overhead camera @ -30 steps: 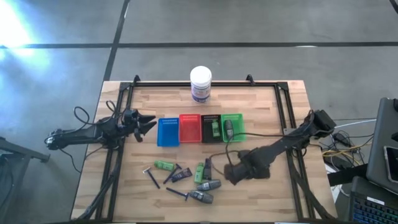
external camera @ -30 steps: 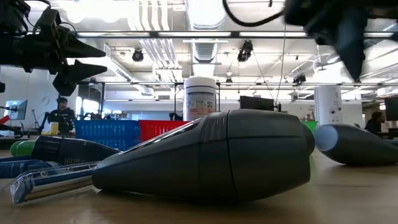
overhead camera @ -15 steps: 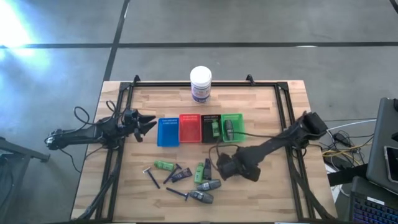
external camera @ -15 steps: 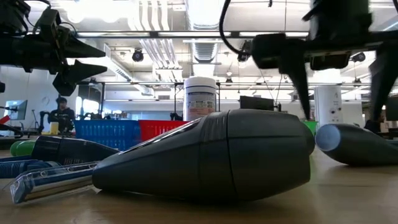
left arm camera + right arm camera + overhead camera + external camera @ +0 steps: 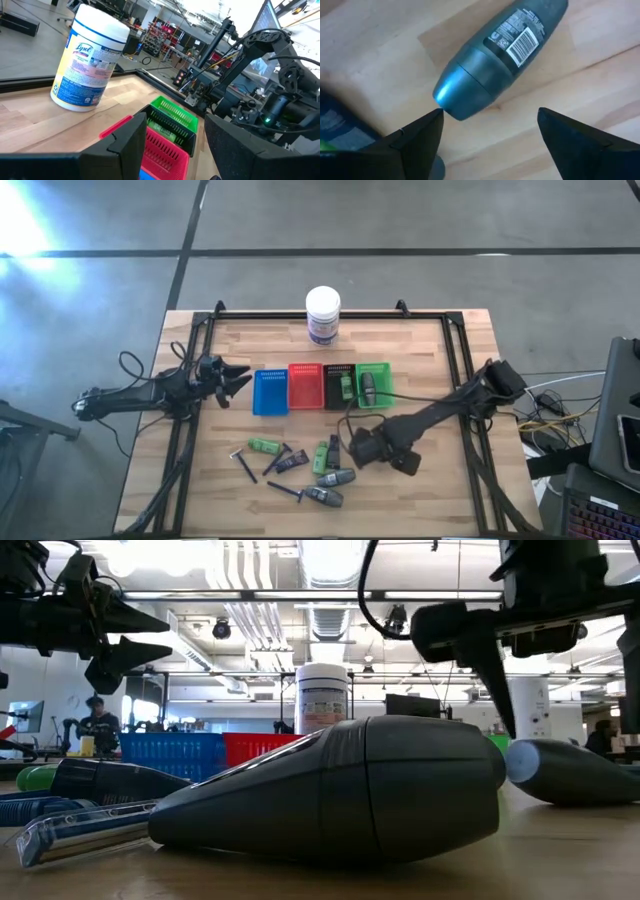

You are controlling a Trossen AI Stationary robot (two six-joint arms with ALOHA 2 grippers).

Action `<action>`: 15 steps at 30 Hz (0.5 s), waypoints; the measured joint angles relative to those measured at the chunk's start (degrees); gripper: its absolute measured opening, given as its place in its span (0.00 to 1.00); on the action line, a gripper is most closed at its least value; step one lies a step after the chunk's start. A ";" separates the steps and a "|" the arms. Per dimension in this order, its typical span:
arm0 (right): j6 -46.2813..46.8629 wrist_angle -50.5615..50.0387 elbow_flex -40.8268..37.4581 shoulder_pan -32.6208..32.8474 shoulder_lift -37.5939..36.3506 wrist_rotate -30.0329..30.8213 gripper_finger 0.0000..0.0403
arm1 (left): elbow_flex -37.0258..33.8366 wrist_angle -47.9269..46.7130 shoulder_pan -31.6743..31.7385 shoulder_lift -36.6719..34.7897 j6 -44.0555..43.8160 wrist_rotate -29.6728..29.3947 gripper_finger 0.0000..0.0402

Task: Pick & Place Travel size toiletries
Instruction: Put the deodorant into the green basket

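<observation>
Right gripper (image 5: 487, 137) hangs open over a grey mini bottle (image 5: 495, 55) on the wooden table (image 5: 440, 350).

Its fingers (image 5: 415, 140) are spread wide, holding and touching nothing, the bottle lying flat between and beyond them. The other toiletries (image 5: 300, 465) lie scattered just beside it. Farther back stand four small trays (image 5: 322, 387); at the table's left edge the left gripper (image 5: 235, 380) waits, parted and empty.
</observation>
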 joint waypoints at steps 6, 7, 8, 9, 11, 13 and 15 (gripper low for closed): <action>1.19 1.70 0.00 -1.46 1.29 -1.01 0.86 | 0.00 -0.01 0.00 0.00 0.00 -0.01 0.51; 1.16 2.25 0.00 -1.68 1.28 -0.99 0.86 | 0.01 0.01 0.00 0.00 0.00 0.01 0.51; 1.14 2.50 0.00 -1.96 1.27 -0.98 0.87 | -0.01 -0.01 0.00 -0.02 0.00 -0.01 0.51; 1.04 2.53 0.00 -2.10 1.27 -0.96 0.87 | -0.01 -0.01 0.00 -0.01 0.00 0.00 0.51; 0.97 2.51 -0.02 -2.18 1.29 -0.87 0.86 | 0.00 0.00 0.00 -0.02 0.00 0.01 0.51; 0.70 2.51 -0.11 -2.16 1.28 -1.34 0.85 | 0.01 0.00 0.00 -0.02 0.00 0.01 0.51; 1.14 2.09 -0.61 -1.91 1.27 -2.97 0.84 | 0.01 0.01 0.00 -0.02 0.00 0.01 0.51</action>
